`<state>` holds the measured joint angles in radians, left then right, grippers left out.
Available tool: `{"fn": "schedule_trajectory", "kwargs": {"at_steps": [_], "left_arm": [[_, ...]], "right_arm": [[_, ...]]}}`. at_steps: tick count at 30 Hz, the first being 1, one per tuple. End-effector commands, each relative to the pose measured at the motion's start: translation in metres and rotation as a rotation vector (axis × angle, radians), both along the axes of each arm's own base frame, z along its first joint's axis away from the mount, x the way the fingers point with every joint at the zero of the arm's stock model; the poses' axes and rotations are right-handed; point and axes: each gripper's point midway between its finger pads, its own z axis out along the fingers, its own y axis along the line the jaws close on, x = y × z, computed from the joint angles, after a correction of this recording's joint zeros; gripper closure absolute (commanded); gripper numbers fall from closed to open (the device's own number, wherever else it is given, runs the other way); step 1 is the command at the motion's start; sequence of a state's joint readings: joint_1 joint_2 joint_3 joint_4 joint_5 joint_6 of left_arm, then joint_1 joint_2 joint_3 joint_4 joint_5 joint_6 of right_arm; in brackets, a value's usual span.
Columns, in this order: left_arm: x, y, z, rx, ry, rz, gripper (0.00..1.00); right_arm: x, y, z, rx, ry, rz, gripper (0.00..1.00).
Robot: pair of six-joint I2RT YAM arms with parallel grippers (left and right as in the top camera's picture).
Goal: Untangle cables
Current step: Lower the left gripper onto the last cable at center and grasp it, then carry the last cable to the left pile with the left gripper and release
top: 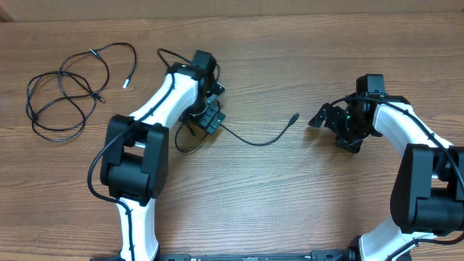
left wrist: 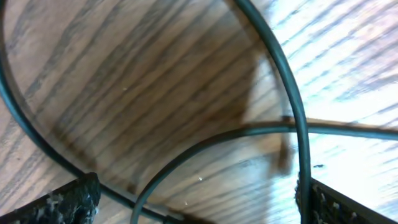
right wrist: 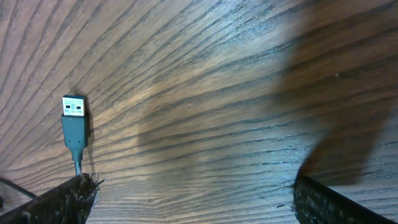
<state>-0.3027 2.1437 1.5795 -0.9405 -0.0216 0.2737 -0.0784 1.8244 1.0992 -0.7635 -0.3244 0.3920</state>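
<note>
Closest to us, our left gripper point(top: 208, 118) sits low over the wooden table point(top: 304, 196). Its fingers point(left wrist: 59, 204) are spread wide and clamp nothing, and a black USB cable point(left wrist: 292, 93) loops across the gap between them. That cable runs right over bare wood to its grey USB plug point(right wrist: 74, 115), which lies just beside one finger of our right gripper point(top: 319, 116), also spread wide and empty. Bare wood shows between the arms. Farther off, at the far left, more thin cables point(top: 65, 94) lie in loose loops, well apart from both arms and short of the table's far edge.
</note>
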Motion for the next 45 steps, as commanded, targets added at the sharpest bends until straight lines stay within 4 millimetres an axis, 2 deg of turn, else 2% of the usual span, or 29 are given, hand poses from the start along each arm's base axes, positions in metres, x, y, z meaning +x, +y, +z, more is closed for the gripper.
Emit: {"fn": "schedule_trajectory", "kwargs": {"at_steps": [1, 4, 7, 8, 9, 10, 11, 15, 18, 21, 25, 26, 28, 31, 35, 37, 39, 45], "left_arm": [[-0.01, -0.005, -0.017, -0.045, 0.038, -0.039, 0.0], [-0.013, -0.007, -0.023, -0.053, 0.039, -0.043, 0.03], [-0.016, -0.01, -0.024, -0.061, 0.048, -0.051, 0.2], [-0.016, -0.01, -0.024, -0.06, 0.05, -0.053, 0.3], [-0.017, -0.011, -0.024, -0.06, 0.051, -0.054, 0.54], [-0.017, -0.012, -0.024, -0.06, 0.051, -0.057, 0.67], [-0.018, -0.013, -0.024, -0.059, 0.051, -0.06, 0.94], [-0.017, -0.02, -0.01, -0.075, 0.05, -0.06, 0.96], [-0.005, -0.033, 0.022, -0.138, 0.01, -0.048, 0.96], [0.015, -0.038, 0.067, -0.178, -0.08, -0.008, 0.96], [0.047, -0.042, 0.148, -0.25, -0.287, 0.032, 0.96], [0.057, -0.04, 0.176, -0.258, -0.371, 0.037, 0.96], [0.073, -0.027, 0.213, -0.23, -0.504, 0.09, 0.96], [0.099, 0.015, 0.268, -0.103, -0.749, 0.251, 0.96], [0.107, 0.073, 0.328, 0.071, -0.992, 0.435, 0.96], [0.104, 0.09, 0.341, 0.117, -1.031, 0.481, 0.96], [0.1, 0.103, 0.34, 0.146, -1.018, 0.493, 0.96], [0.088, 0.147, 0.303, 0.234, -0.87, 0.562, 0.96]], "right_arm": [[0.0, -0.002, 0.0, -0.01, -0.002, -0.001, 0.0], [0.0, -0.002, 0.0, -0.01, -0.002, -0.002, 0.0], [0.0, -0.002, 0.0, -0.01, -0.002, -0.002, 0.0], [0.0, -0.002, 0.0, -0.01, -0.002, -0.001, 0.0], [0.0, -0.002, 0.0, -0.01, -0.002, -0.001, 0.0], [0.0, -0.002, 0.0, -0.01, -0.002, -0.001, 0.0], [0.0, -0.002, 0.0, -0.01, -0.002, -0.002, 0.0], [0.0, -0.002, 0.0, -0.01, -0.002, -0.001, 0.0], [0.0, -0.002, 0.0, -0.01, -0.002, -0.001, 0.0], [0.0, -0.002, 0.0, -0.01, -0.002, -0.001, 0.0], [0.0, -0.002, 0.0, -0.01, -0.002, -0.001, 0.0], [0.0, -0.002, 0.0, -0.01, -0.002, -0.001, 0.0], [0.0, -0.002, 0.0, -0.01, -0.002, -0.001, 0.0], [0.0, -0.002, 0.0, -0.01, -0.002, -0.001, 0.0], [0.0, -0.002, 0.0, -0.01, -0.002, -0.002, 0.0], [0.0, -0.002, 0.0, -0.01, -0.002, -0.002, 0.0], [0.0, -0.002, 0.0, -0.01, -0.002, -0.001, 0.0], [0.0, -0.002, 0.0, -0.01, -0.002, -0.001, 0.0]]}}
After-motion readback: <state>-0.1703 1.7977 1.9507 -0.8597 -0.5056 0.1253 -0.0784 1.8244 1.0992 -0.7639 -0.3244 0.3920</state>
